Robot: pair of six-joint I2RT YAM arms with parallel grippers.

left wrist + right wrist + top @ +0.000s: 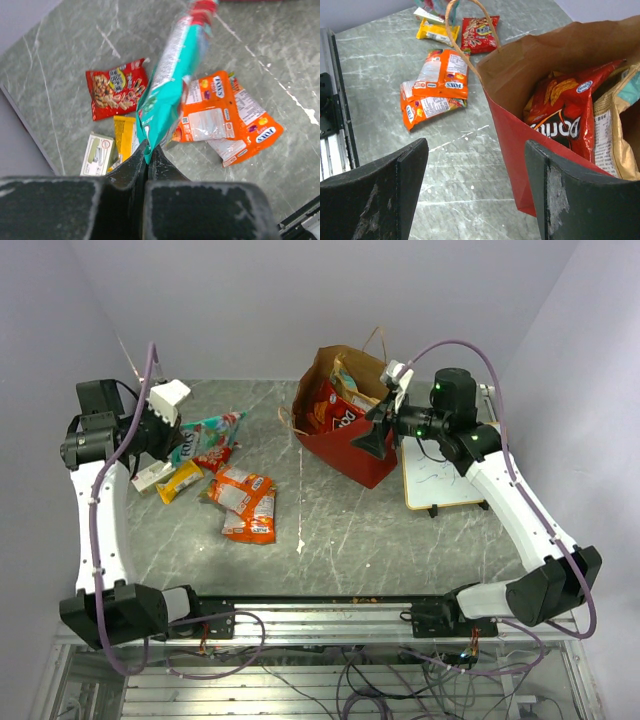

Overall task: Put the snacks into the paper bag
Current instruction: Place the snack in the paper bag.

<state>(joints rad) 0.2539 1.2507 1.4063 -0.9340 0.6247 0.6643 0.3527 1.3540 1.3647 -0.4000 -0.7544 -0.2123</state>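
My left gripper is shut on the corner of a teal-white packet and holds it off the table; both show at the far left in the top view, gripper and packet. Below lie a red packet, a yellow pack and two orange packets. The red paper bag stands upright at the middle back. It holds a red chip bag and a kraft-brown pouch. My right gripper is open and empty, in front of the bag's red near wall.
A wood-framed whiteboard lies right of the bag under my right arm. A small white-green box sits beside the yellow pack. The orange packets lie left of centre. The bag's handle arches over its rim.
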